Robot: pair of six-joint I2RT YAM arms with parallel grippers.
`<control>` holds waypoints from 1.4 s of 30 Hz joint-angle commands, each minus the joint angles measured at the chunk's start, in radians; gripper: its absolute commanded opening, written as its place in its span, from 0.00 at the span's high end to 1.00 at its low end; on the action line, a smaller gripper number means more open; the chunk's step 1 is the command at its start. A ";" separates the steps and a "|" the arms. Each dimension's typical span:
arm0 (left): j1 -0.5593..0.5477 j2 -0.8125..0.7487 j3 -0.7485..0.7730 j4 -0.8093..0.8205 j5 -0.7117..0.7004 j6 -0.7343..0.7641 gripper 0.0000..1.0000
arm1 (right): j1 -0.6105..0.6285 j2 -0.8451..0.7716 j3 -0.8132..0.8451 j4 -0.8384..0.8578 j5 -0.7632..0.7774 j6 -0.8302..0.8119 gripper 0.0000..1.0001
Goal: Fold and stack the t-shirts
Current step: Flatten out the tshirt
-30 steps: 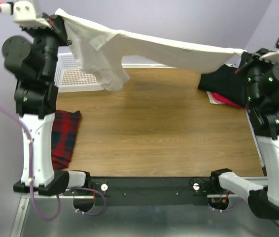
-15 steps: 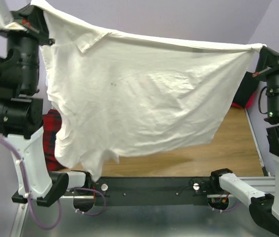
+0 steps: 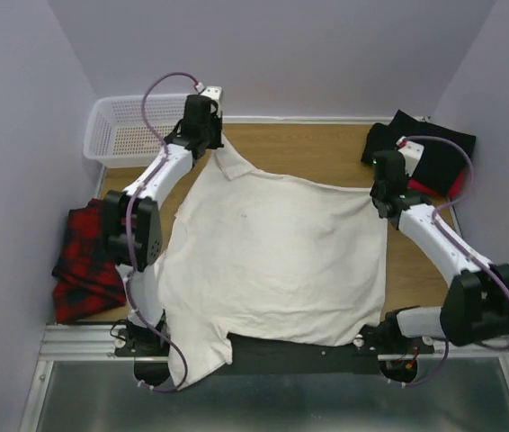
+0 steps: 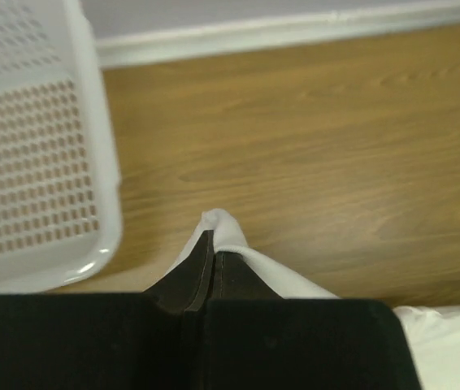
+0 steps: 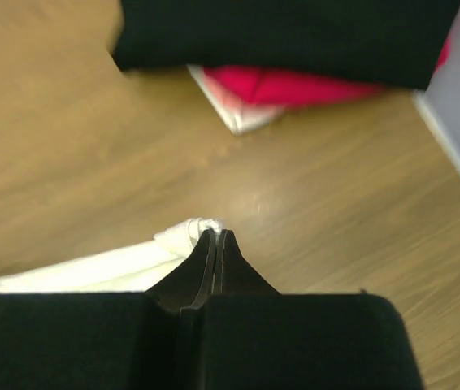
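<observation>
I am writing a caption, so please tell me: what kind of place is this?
Likely a robot lab cell, not a home: the left arm and right arm stand on a table, bare walls close it in, and a basket and shirt look like props.

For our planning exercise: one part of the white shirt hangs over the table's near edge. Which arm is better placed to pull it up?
Left, probably: the hanging part sits beside the left arm's base, while the right gripper pinches the shirt's far right corner.
</observation>
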 commanded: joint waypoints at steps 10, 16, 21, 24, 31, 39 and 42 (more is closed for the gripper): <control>-0.043 0.667 0.625 0.013 -0.173 -0.067 0.02 | -0.045 0.736 0.409 0.139 0.121 0.097 0.17; -0.038 0.613 0.610 0.098 -0.196 -0.050 0.02 | -0.047 0.727 0.490 0.134 0.102 0.060 0.13; -0.038 0.551 0.559 0.053 -0.199 -0.033 0.02 | -0.047 0.668 0.454 0.102 0.078 0.023 0.13; -0.040 0.510 0.515 -0.016 -0.187 -0.036 0.02 | -0.045 0.616 0.389 0.090 0.000 0.019 0.13; -0.040 0.410 0.311 -0.079 0.038 -0.052 0.06 | -0.029 0.577 0.380 0.015 -0.206 0.061 0.15; -0.041 0.485 0.345 -0.213 0.342 -0.161 0.20 | -0.012 0.614 0.408 -0.013 -0.247 0.072 0.15; -0.041 0.497 0.335 -0.228 0.319 -0.184 0.20 | -0.013 0.618 0.406 -0.018 -0.248 0.074 0.15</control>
